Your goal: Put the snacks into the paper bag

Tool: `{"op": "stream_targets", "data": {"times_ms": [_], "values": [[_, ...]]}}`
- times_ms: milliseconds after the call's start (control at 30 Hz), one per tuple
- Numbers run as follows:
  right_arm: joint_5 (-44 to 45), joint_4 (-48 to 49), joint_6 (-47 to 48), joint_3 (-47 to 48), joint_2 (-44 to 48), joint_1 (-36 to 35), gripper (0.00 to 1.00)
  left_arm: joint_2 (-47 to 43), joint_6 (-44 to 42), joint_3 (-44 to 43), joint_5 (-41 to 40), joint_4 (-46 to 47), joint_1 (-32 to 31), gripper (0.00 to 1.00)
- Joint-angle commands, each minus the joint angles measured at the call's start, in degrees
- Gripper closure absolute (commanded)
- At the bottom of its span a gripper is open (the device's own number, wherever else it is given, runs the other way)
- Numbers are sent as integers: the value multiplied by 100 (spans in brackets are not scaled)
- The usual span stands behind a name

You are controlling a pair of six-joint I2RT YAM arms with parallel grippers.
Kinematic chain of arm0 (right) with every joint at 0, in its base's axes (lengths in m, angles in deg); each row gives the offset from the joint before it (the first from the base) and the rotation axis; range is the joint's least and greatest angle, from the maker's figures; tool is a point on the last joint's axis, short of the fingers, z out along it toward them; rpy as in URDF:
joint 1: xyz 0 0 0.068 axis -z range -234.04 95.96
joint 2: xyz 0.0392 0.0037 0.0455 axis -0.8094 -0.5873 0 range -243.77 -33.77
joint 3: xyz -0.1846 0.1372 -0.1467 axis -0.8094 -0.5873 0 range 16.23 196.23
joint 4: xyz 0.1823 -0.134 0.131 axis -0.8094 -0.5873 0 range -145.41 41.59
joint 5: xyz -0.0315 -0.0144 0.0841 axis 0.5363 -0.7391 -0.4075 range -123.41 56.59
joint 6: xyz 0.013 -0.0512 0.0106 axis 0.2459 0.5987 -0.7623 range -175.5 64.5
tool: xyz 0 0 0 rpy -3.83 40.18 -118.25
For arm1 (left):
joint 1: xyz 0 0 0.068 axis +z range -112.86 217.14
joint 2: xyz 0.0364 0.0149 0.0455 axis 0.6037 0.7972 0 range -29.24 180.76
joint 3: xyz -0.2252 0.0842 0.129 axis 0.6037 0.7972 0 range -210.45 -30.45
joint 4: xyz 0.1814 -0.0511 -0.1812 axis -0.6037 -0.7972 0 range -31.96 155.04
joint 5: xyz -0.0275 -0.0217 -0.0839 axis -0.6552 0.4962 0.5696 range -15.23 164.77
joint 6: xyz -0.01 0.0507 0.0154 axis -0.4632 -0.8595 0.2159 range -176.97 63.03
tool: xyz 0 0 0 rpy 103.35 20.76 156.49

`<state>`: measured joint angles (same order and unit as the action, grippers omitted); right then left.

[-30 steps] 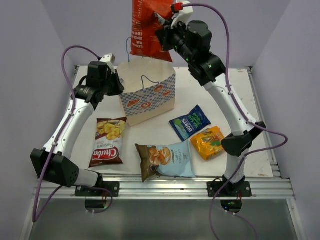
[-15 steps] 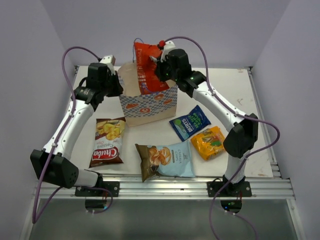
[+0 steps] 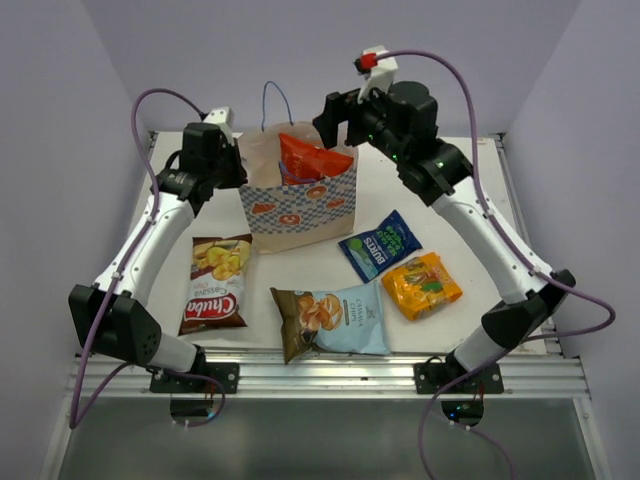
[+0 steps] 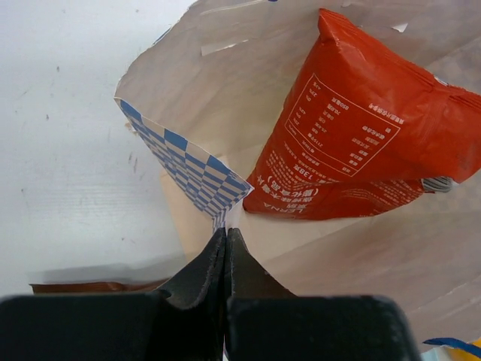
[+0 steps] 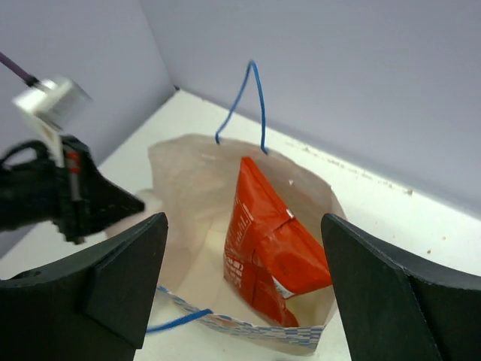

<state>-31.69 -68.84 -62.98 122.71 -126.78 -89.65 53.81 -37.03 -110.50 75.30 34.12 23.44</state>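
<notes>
Red chip bag (image 3: 310, 160): stands tilted inside the paper bag (image 3: 297, 200), its top corner poking above the rim. A second ago it hung in the air above the opening, and half a second ago it was partway in.
Right hand (image 3: 338, 118): fingers spread wide and holding nothing. It has let go of the red packet and lifted clear, and now sits above the near right side of the opening.
Left hand (image 4: 225, 242): closed tight on the near-left rim of the paper bag, pinching the checkered edge and keeping the mouth open, as it did a second ago.
Paper bag: upright at the far middle of the desk (image 3: 430, 190), mouth gaping, one blue cord handle standing up at the back.
Snacks outside: Chulo bag (image 3: 215, 283) near-left, brown-and-light-blue chip bag (image 3: 330, 318) near-centre, dark blue packet (image 3: 380, 244) and orange packet (image 3: 420, 284) just right of centre. All four lie flat on the desk.
Progress (judged): one of five packets is in. The freed right hand is best placed for the dark blue packet, which lies nearest to it.
</notes>
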Motion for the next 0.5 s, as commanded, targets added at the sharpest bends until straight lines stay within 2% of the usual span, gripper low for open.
{"op": "stream_targets", "data": {"times_ms": [0,67,167,200,300,467], "values": [[-154,-188,72,784,485,-24,13,72,-52,-204,-360,-64,-46,100],[-783,-689,28,936,556,-24,13,63,9,-221,-501,-55,-46,100],[-1392,-1060,-253,202,870,-173,13,63,106,-239,-809,-72,-54,100],[-1472,-1017,-340,-628,1012,-452,13,63,132,-239,-896,-81,-46,100],[-1429,-691,-516,-1836,1285,-1120,12,63,150,-222,-854,-81,-46,100],[-1341,-1217,-228,-2253,926,-1693,12,124,176,-195,-608,-64,-46,100]]}}
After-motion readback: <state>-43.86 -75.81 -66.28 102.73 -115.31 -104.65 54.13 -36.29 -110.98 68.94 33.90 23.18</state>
